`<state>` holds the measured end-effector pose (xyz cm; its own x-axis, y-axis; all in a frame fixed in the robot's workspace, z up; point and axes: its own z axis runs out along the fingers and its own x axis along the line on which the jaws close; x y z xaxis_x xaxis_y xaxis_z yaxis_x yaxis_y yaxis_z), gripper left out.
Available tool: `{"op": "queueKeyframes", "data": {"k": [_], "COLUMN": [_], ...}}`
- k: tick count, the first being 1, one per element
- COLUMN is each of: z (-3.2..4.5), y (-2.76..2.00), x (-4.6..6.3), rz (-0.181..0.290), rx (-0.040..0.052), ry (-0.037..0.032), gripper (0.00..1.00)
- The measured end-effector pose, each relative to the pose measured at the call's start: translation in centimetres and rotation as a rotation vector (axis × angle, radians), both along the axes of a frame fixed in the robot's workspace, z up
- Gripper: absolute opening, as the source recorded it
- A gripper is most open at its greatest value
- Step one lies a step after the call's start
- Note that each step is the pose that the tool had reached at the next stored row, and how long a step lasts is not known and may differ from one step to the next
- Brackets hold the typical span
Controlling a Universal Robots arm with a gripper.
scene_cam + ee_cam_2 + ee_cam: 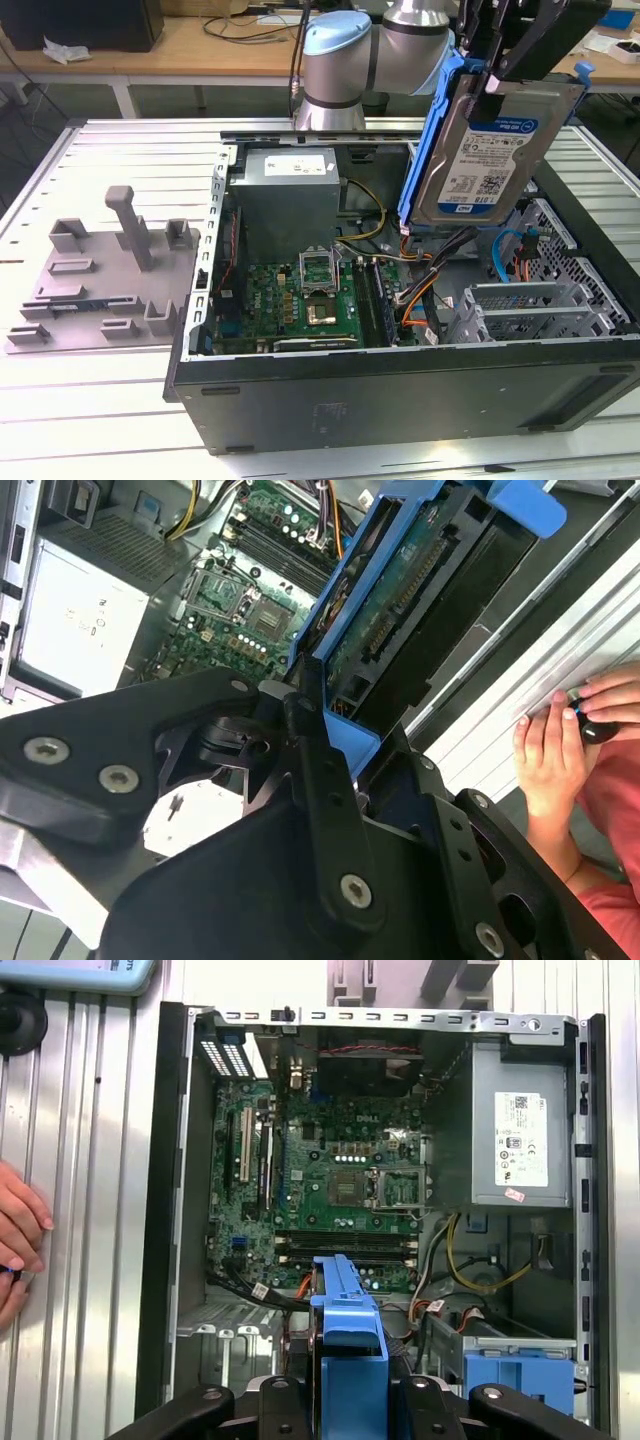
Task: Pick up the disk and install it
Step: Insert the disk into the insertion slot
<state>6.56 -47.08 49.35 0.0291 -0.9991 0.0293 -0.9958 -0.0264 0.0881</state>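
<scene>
Ribbed metal table (120,150), nothing fancy. An open computer case (400,400) is laid on its side on it, and a grey plastic stand (100,290) is parked just beside the case, toward the exterior view's left. In the first wrist view, a hand (18,1235) is seen on the slats near the case.

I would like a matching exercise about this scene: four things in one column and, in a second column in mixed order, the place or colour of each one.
Things
1. disk
2. power supply
3. grey fixture plate
4. motherboard

Places and colours
A. lies on the table, at the exterior view's left of the case
B. green, on the bottom of the open case
C. gripped by the robot, in the air over the case
D. grey box with a white label, inside the case

Pairs: 1-C, 2-D, 3-A, 4-B
</scene>
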Motion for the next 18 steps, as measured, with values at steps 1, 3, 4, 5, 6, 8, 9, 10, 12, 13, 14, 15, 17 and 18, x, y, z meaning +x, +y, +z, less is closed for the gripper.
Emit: {"op": "queueKeyframes", "data": {"k": [1,3,4,5,6,8,9,10,12,13,14,15,17,18], "z": [0.00,0.00,0.00,0.00,0.00,0.00,0.00,0.00,-0.01,-0.01,-0.01,-0.01,0.00,-0.01], "y": [0.00,0.00,-0.06,-0.15,-0.51,-0.90,-1.07,-1.19,-1.43,-1.63,-1.79,-2.02,-2.34,-2.63], "x": [0.0,0.0,0.0,0.0,0.0,0.0,0.0,0.0,0.0,0.0,0.0,-0.1,-0.1,-0.2], "rz": [0.000,0.000,0.000,0.000,0.000,0.000,0.000,0.000,0.000,0.000,0.000,0.000,0.000,0.000], "rx": [0.0001,0.0002,0.0001,0.0002,0.0004,0.0004,0.0003,0.0002,0.0003,0.0003,0.0004,0.0005,0.0003,0.0003], "ry": [0.0000,-0.0004,-0.0014,-0.0026,-0.0055,-0.0082,-0.0108,-0.0133,-0.0182,-0.0203,-0.0212,-0.0225,-0.0260,-0.0282], "gripper": [0.37,0.37,0.37,0.37,0.37,0.37,0.37,0.37,0.37,0.37,0.37,0.37,0.37,0.37]}}
